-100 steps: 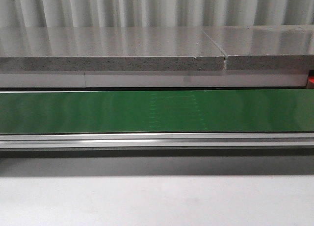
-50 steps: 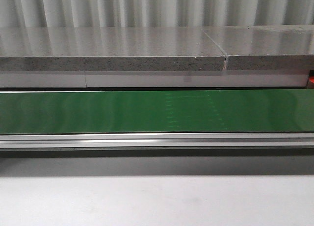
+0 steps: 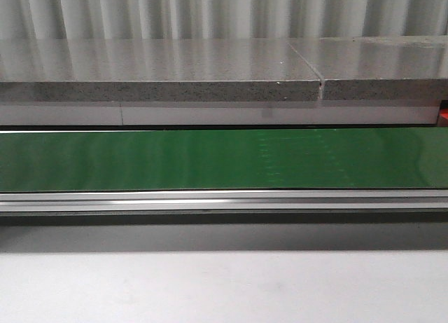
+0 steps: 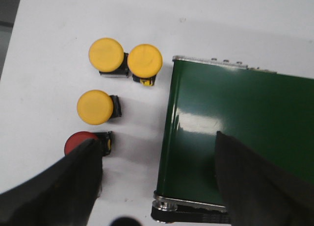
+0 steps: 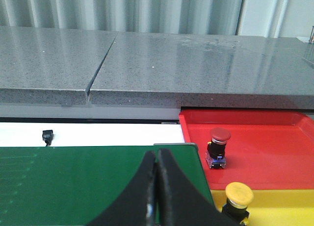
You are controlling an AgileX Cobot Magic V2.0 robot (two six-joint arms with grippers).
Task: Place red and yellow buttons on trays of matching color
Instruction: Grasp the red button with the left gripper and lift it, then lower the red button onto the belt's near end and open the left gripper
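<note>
Left gripper (image 4: 157, 177): fingers spread wide, nothing between them. In the left wrist view one dark finger (image 4: 64, 191) fills the lower left of the frame and the other the lower right. The left finger overlaps the edge of a red button (image 4: 78, 141); contact cannot be confirmed. The right finger lies over the green conveyor belt (image 4: 245, 123).

Above the red button, on the white table (image 4: 49, 54), sits one yellow button (image 4: 94, 107). Farther up, two more yellow buttons (image 4: 106, 55) (image 4: 144, 60) stand side by side, touching or nearly so. All four lie just left of the belt's end.

Right gripper (image 5: 157, 187): fingers pressed together, holding nothing, at lower centre of the right wrist view above the belt.

To its right, a yellow button (image 5: 239, 196) stands on the yellow tray (image 5: 284, 206). Beyond it, a red button (image 5: 219, 145) stands on the red tray (image 5: 274, 147). A grey stone counter (image 5: 157, 64) runs behind.

The front view shows only the belt across mid-frame; no gripper appears there.
</note>
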